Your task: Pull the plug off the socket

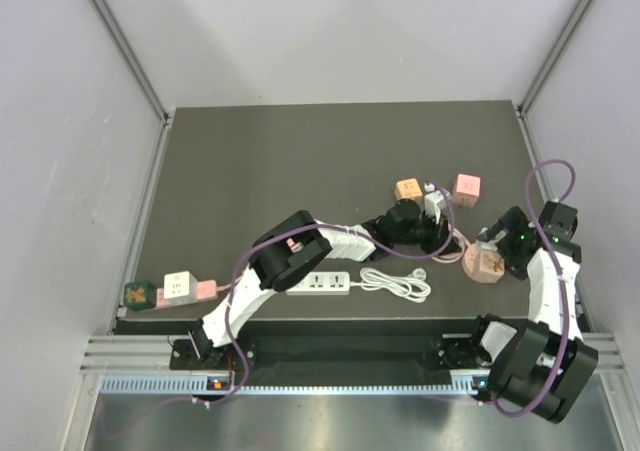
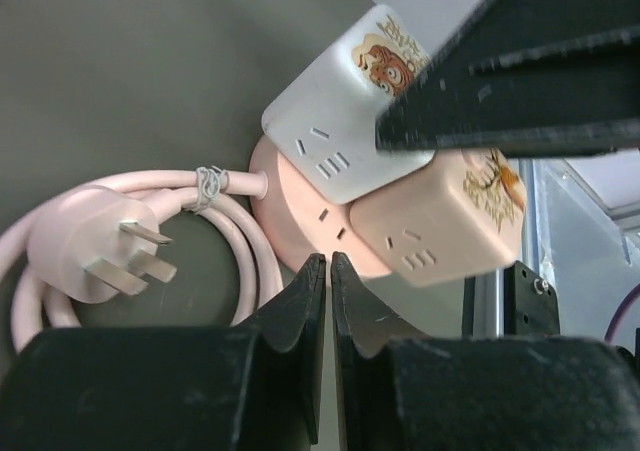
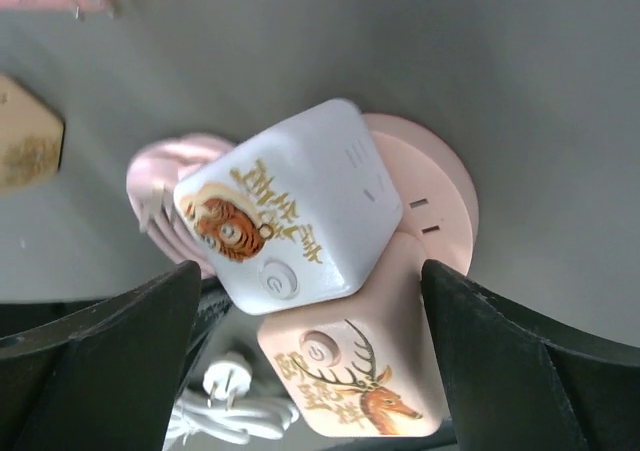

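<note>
White tiger-print cube plug [image 3: 290,206] sits in round pink plastic socket [image 3: 440,186] at right of dark desk [image 1: 250,171]; left claw [image 2: 328,271], clenched empty at socket rim, should pin it while released right claw [image 3: 310,271] straddling plug clamps, pulls straight.

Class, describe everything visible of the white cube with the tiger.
The white cube looks like glossy plastic with rounded corners. Its top bears a tiger, gold characters and a round button; one side has slots. It sits on the pink base, against the pink cube, between the open right fingers.
</note>
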`<action>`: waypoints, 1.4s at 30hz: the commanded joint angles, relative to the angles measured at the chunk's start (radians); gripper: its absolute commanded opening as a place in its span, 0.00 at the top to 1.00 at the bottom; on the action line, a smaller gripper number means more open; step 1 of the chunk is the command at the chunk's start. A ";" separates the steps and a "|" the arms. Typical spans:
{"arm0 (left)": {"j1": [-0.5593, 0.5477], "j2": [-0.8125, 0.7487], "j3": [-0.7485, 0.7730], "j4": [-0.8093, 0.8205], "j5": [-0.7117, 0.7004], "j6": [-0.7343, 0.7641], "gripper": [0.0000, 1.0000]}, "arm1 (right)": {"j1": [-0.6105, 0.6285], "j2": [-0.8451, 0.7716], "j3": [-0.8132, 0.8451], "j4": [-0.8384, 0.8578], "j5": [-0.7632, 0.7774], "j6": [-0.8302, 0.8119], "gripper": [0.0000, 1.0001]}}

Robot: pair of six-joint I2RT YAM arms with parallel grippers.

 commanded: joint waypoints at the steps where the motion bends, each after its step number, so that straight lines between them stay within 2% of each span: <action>1: 0.004 -0.085 -0.016 -0.026 -0.026 0.058 0.89 | 0.042 -0.068 -0.035 -0.041 -0.095 0.032 0.09; 6: 0.018 -0.098 -0.045 -0.031 -0.035 0.058 0.89 | 0.120 -0.060 -0.023 -0.095 -0.044 0.049 0.13; 7: 0.019 -0.101 -0.048 -0.032 -0.040 0.058 0.89 | 0.137 -0.054 -0.012 -0.125 0.035 0.053 0.14; 10: 0.022 -0.100 -0.053 -0.038 -0.038 0.058 0.89 | 0.216 -0.019 0.028 -0.170 0.118 0.075 0.17; 13: 0.025 -0.095 -0.056 -0.035 -0.038 0.051 0.89 | 0.315 -0.012 0.074 -0.230 0.293 0.137 0.17; 17: 0.035 -0.088 -0.060 -0.021 -0.029 0.025 0.90 | 0.388 -0.005 0.126 -0.288 0.410 0.161 0.17; 20: 0.039 -0.078 -0.057 -0.005 -0.009 0.005 0.90 | 0.414 0.012 0.134 -0.305 0.415 0.162 0.18; 27: 0.039 -0.065 -0.062 0.092 0.081 -0.069 0.91 | 0.429 0.041 0.149 -0.291 0.433 0.138 0.38; 35: 0.030 0.015 0.019 0.124 0.153 -0.164 0.93 | 0.472 0.078 0.140 -0.284 0.416 0.127 0.38; 42: 0.024 0.063 0.059 0.100 0.141 -0.210 0.98 | 0.510 0.061 0.147 -0.302 0.419 0.136 0.37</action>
